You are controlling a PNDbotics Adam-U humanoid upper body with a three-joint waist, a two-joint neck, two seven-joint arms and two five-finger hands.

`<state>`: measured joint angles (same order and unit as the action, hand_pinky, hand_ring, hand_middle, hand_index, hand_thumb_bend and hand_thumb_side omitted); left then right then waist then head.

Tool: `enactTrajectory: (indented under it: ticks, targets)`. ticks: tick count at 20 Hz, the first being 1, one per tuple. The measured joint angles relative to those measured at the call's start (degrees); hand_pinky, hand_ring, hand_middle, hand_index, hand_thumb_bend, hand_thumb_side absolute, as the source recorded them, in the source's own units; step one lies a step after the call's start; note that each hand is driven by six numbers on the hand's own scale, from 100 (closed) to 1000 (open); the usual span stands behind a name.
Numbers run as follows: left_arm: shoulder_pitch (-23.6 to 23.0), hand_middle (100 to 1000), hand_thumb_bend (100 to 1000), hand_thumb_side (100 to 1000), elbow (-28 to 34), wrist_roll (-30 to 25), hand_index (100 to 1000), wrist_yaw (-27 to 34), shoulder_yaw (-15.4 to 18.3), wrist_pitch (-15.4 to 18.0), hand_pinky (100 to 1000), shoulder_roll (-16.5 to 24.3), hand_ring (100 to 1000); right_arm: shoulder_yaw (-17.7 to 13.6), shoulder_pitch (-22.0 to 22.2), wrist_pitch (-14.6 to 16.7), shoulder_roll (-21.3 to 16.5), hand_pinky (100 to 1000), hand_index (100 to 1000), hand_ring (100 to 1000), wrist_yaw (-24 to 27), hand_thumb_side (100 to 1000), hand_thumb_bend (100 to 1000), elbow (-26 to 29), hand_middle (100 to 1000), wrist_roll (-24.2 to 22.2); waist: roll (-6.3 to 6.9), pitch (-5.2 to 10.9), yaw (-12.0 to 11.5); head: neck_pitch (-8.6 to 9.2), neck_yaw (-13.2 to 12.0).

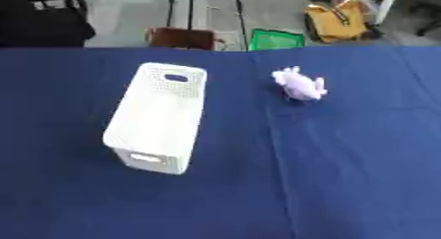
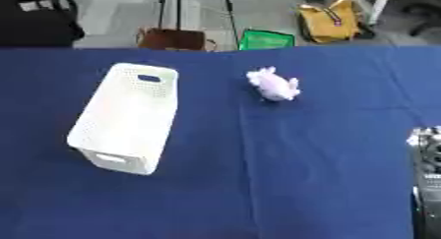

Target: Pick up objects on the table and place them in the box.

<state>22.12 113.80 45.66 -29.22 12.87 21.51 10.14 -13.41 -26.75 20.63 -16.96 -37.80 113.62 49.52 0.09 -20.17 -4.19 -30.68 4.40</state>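
Lilac plush toy point(image 1: 300, 84), small and soft-looking, lies on the blue tablecloth point(image 1: 344, 174) toward the far side of the table, with nothing touching it. It sits well apart from the robot's right hand point(image 2: 425, 149), up the table and off to that hand's left. Only a sliver of the hand shows, at the right edge of the right eye view: dark and silvery parts poking up above the black arm, and I cannot tell whether its fingers are spread or curled. It holds nothing that I can see. The left hand does not show in either view. Farther left again from the toy stands the white box point(image 1: 159, 116), a long perforated bin with a handle slot at each end, set at a slant on the cloth, its near end toward the robot. Toy and box are clearly apart, with bare cloth and a crease line between them. Beyond the table's far edge, on the grey floor, I can see a brown box point(image 1: 181, 38), a green crate point(image 1: 275, 39) and a yellow bag point(image 1: 336, 22).
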Motion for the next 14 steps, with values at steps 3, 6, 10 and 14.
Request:
enactTrajectory:
  ticks: [3,6,10,14]
  targets:
    - [0.00,881,100,844,0.00,0.00,844,0.00,0.00,0.00,751,0.00,813,0.00,0.00,0.00,0.00,752,827,726,-0.01,946,100,0.00,710,0.00,0.02,0.00,0.09,0.00,0.01]
    - [0.00,881,100,843,0.00,0.00,844,0.00,0.00,0.00,752,0.00,813,0.00,-0.01,0.00,0.00,752,827,726,-0.01,947,100,0.00,710,0.00,0.08,0.00,0.21,0.00,0.02]
    - [0.00,881,100,838,0.00,0.00,844,-0.01,0.00,0.00,751,0.00,813,0.00,-0.01,0.00,0.00,752,828,728,-0.03,952,100,0.00,712,0.00,0.11,0.00,0.21,0.00,0.03]
    - [0.00,881,100,839,0.00,0.00,844,-0.05,0.00,0.00,751,0.01,813,0.00,-0.01,-0.08,-0.01,753,830,730,-0.15,966,100,0.00,714,0.08,0.14,0.00,0.20,0.00,0.18]
